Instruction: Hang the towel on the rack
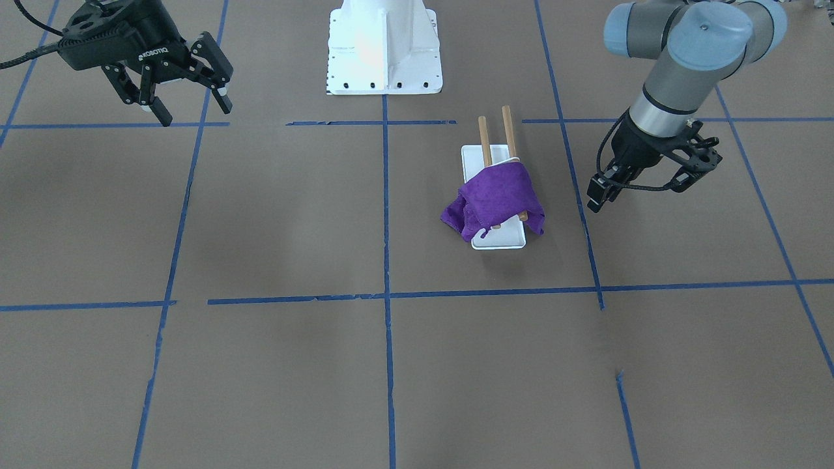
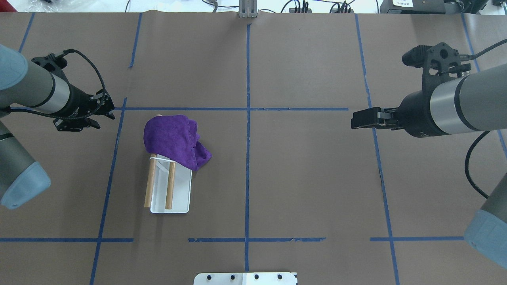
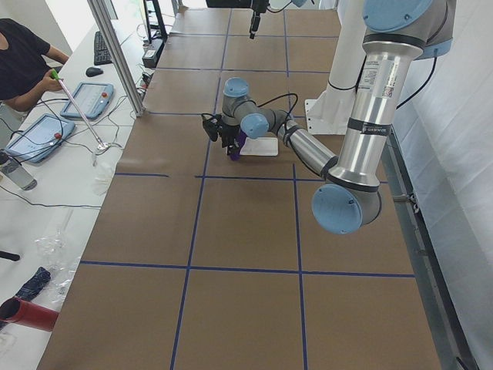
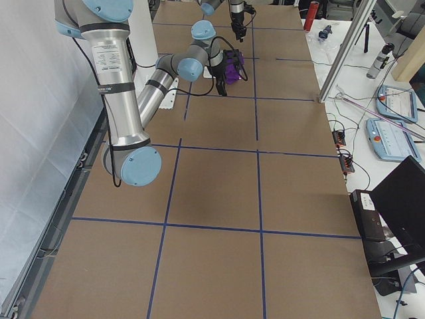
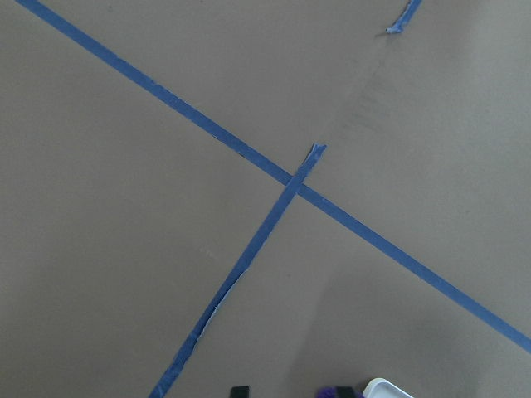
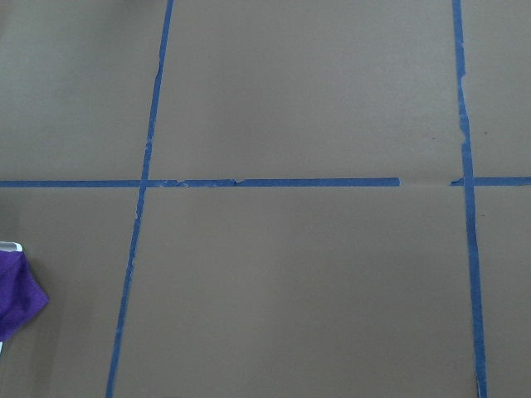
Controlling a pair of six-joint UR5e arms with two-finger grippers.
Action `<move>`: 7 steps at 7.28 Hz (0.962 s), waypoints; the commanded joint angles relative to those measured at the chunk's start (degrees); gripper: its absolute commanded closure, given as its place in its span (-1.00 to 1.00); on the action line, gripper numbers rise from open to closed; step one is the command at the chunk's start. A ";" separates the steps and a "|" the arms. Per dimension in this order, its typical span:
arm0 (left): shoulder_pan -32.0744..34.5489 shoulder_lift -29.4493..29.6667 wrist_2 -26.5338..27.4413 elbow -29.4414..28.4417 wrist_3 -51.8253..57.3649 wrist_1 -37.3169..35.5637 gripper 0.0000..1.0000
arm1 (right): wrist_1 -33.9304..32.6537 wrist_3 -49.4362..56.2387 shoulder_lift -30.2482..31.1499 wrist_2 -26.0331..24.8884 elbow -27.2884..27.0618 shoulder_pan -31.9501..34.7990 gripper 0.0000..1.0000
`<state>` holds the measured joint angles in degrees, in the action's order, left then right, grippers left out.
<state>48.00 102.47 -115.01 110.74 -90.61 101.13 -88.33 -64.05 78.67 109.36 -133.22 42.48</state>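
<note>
A purple towel (image 1: 498,195) (image 2: 170,136) lies draped over the end of the rack farthest from the robot. One corner hangs down beside the rack's white base plate (image 1: 472,163) (image 2: 180,194). The two wooden dowels (image 2: 150,186) (image 1: 508,130) stick out bare on the robot's side. My left gripper (image 1: 598,195) (image 2: 85,120) hovers beside the towel, apart from it; it looks open and empty. My right gripper (image 1: 192,107) (image 2: 358,119) is open and empty, far off on the other half of the table. The towel's edge shows in the right wrist view (image 6: 17,298).
The white robot pedestal (image 1: 384,45) stands at the table's near-robot edge. Blue tape lines (image 2: 247,158) grid the brown table cover. A person and tablets (image 3: 85,100) are at a side table past the far edge.
</note>
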 commanded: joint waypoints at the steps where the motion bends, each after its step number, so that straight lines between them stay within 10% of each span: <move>1: 1.12 -0.42 -0.39 1.22 12.10 -0.22 -0.01 | -0.26 0.68 2.52 0.85 0.15 2.50 -1.00; 3: 12.67 -2.79 -3.36 -0.87 38.64 -0.05 -0.37 | -0.26 13.95 9.97 5.40 1.11 8.55 -1.00; 7: 27.12 -6.57 -10.94 -4.39 73.22 -1.19 -0.47 | -0.35 47.35 13.87 18.43 17.24 32.34 -1.00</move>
<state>71.09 97.42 -125.44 106.91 -28.11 100.42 -88.59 -27.95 92.26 124.81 -122.29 67.10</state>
